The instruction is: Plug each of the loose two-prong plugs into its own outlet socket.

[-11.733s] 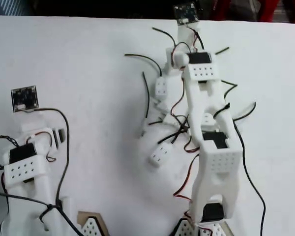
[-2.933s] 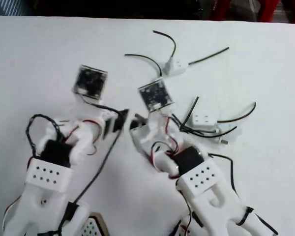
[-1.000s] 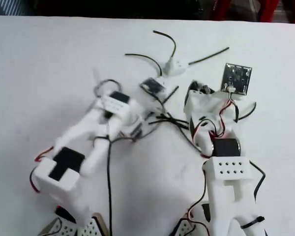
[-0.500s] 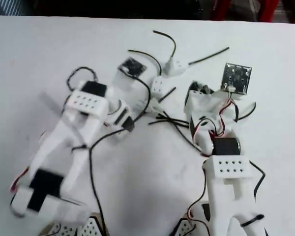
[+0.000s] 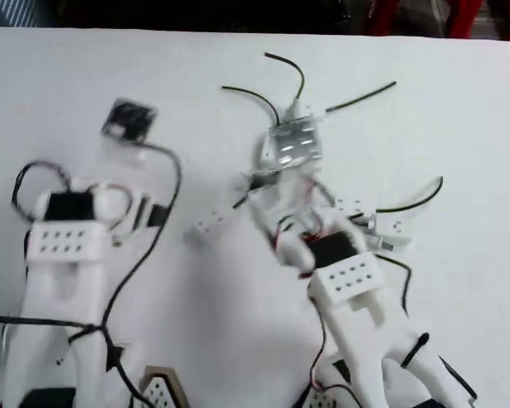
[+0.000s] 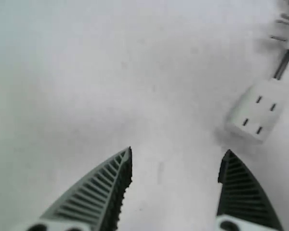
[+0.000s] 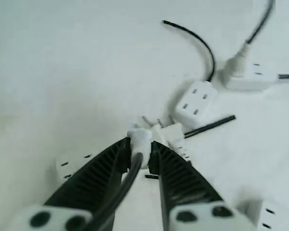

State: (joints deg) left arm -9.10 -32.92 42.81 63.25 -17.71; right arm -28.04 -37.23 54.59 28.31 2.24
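Grip first: our right claw [image 7: 140,146] is closed narrow on a white plug [image 7: 139,137], and the plug's black cord [image 7: 119,188] runs back between the fingers. We see the plug held low over the white table [image 5: 85,76], near its middle, among the sockets. The first socket [image 7: 73,163] lies just beside a finger of that claw. In the high view the first socket [image 5: 211,223] sits between our two arms. A second socket [image 7: 194,104] lies flat a little beyond the plug, slots up, apart from it. A third socket [image 7: 253,76] lies farther off with another plug [image 7: 238,61] at its end; whether that one is seated we cannot tell. A fourth socket [image 7: 274,219] lies close on the claw's other side.

Our left claw [image 6: 177,153] is spread wide and holds nothing, over bare table. The first socket [image 6: 257,111] lies off to one side of it, not between the fingers, with bare prongs [image 6: 285,26] just past it.
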